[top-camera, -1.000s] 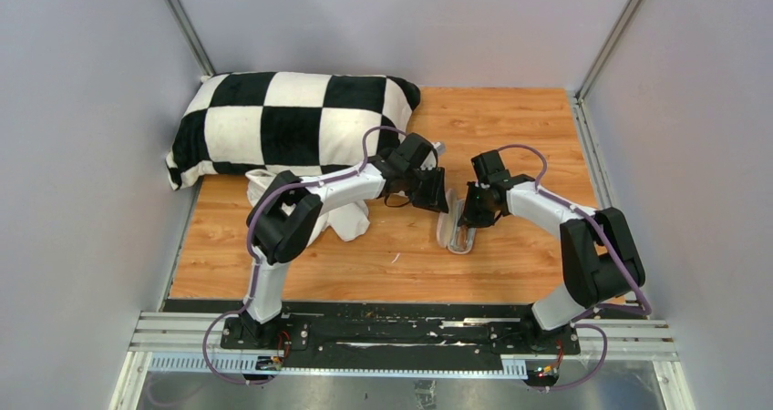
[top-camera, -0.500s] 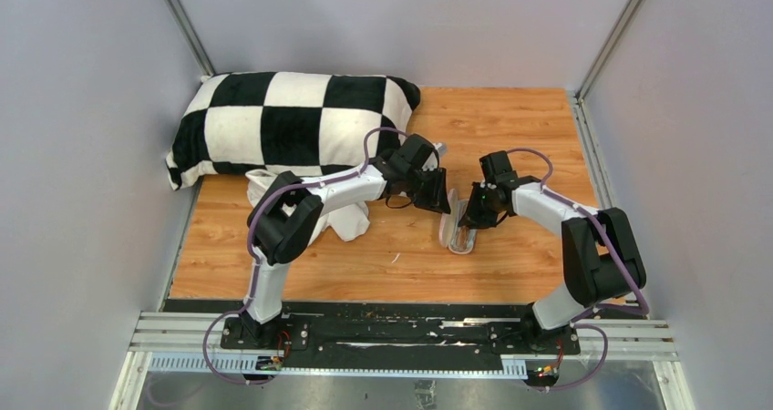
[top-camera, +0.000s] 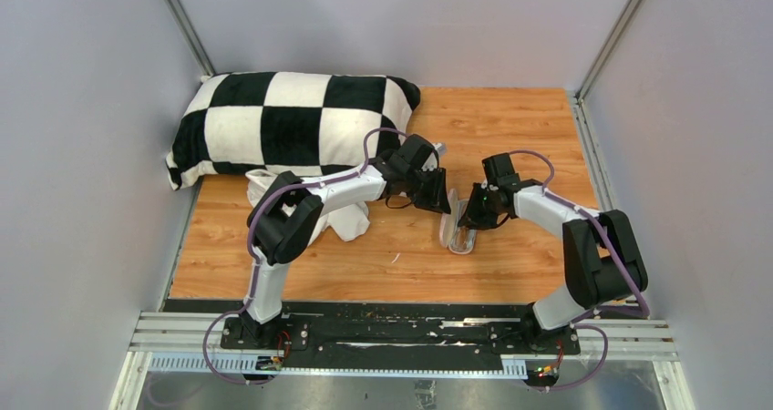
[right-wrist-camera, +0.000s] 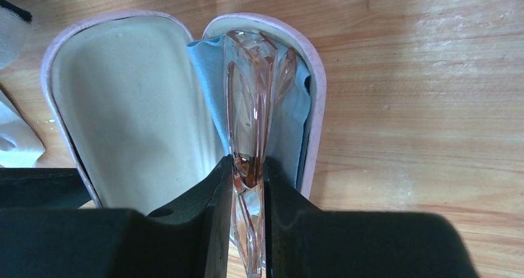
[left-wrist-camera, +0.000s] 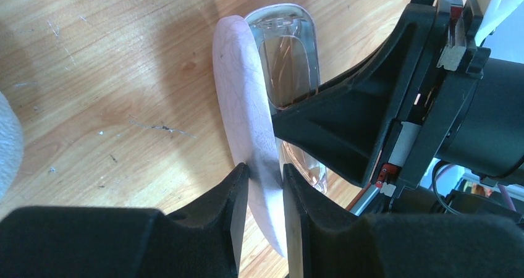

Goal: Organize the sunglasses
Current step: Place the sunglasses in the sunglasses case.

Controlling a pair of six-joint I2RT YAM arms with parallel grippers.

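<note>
Still about where they were a second ago, the right fingers (right-wrist-camera: 216,188) hold the sunglasses (right-wrist-camera: 250,92) in the open shell. The left arm has barely shifted in the same span. The right fingers are pinched shut on the folded, clear amber-tinted frame near its nearer end. The rest of the frame runs away from the fingertips and stands on edge.

Just beyond those fingertips, the sunglasses sit inside the right-hand half of the pink case (right-wrist-camera: 123,105), against a light-blue cloth (right-wrist-camera: 207,80) that lines that half. Whether the frame already rests on the bottom cannot be told. The cream-lined half to the left of the fingers is bare.

The left fingers (left-wrist-camera: 235,191) are clamped on the edge of that pink half and hold the case open on the tabletop (right-wrist-camera: 420,105).

The placing looks almost done. What appears left is letting go of the frame, drawing back, and shutting the lid.

Seen from above, the right arm bends out to its own side. Its forearm sweeps inward and its wrist tips down over the case. The left arm reaches across from a raised elbow, with its wrist turned toward the case. A checked pillow (top-camera: 292,118) lies well behind both.
</note>
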